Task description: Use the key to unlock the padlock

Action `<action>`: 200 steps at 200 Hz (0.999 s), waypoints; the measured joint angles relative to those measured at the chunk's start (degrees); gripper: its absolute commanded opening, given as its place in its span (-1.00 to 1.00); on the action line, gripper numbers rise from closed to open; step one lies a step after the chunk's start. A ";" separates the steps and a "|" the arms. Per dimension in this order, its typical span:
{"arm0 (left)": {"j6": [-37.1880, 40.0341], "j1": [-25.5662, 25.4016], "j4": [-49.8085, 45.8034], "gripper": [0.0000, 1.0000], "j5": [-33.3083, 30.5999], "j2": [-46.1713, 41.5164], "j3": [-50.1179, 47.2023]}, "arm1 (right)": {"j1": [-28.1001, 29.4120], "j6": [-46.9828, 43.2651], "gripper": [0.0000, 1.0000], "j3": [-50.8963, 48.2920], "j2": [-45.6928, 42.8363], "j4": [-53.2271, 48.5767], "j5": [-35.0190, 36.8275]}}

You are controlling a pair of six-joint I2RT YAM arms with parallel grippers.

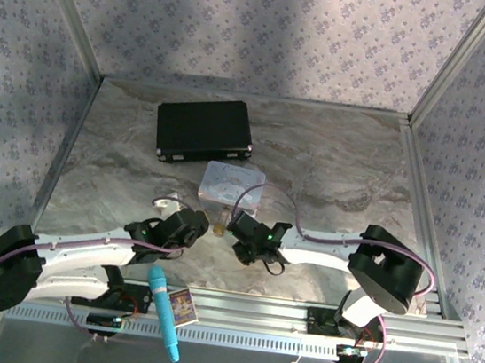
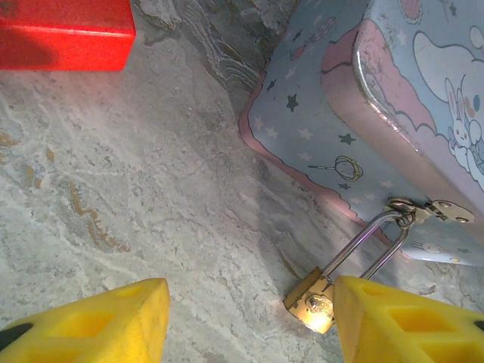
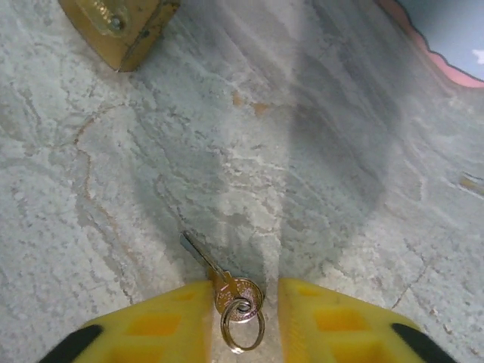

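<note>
Left gripper (image 2: 249,302) jaws apart over the table (image 2: 151,189), padlock (image 2: 311,299) just beside one finger, shackle through the tin (image 2: 393,113) clasp. Right gripper (image 3: 246,286) jaws narrow around the key (image 3: 221,276) head, can't tell if clamped. Blade points toward padlock.

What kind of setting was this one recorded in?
Most likely a purpose-built robot test booth rather than a home or workshop: patterned wallpaper panels close in three sides, and aluminium framing edges the marble-look tabletop.
</note>
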 measured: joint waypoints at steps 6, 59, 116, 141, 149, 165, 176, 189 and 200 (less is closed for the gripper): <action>0.00 -0.02 0.00 0.16 -0.02 0.00 0.00 | 0.11 -0.22 -0.92 -0.04 -0.15 0.09 0.13; 0.02 -1.14 -0.02 0.16 -0.04 1.05 0.13 | 0.02 -0.33 -1.00 0.59 1.31 5.84 -3.54; -4.17 -4.15 7.17 0.15 0.24 4.04 -0.50 | -4.66 3.91 -1.00 -3.32 -3.76 5.99 -10.75; -10.16 -5.90 15.56 0.38 -0.33 2.67 -4.94 | -6.19 7.63 -1.00 -3.48 -7.54 5.66 -12.83; -12.46 -6.64 17.16 0.42 -0.92 1.92 -6.25 | -6.45 8.98 -1.00 -3.50 -8.63 5.73 -13.49; -15.63 -8.09 18.49 0.45 -1.81 0.57 -7.08 | -6.75 12.04 -1.00 -3.52 -10.88 6.32 -14.97; -17.99 -9.64 20.06 0.44 -3.08 -0.44 -7.08 | -6.71 14.19 -1.00 -3.54 -12.59 6.78 -15.41; -20.52 -11.80 21.90 0.42 -4.66 -1.70 -7.08 | -6.56 16.68 -1.00 -3.54 -14.53 7.43 -15.89; -22.32 -13.16 23.52 0.39 -5.86 -2.10 -7.08 | -6.27 18.53 -1.00 -3.54 -15.80 8.31 -16.13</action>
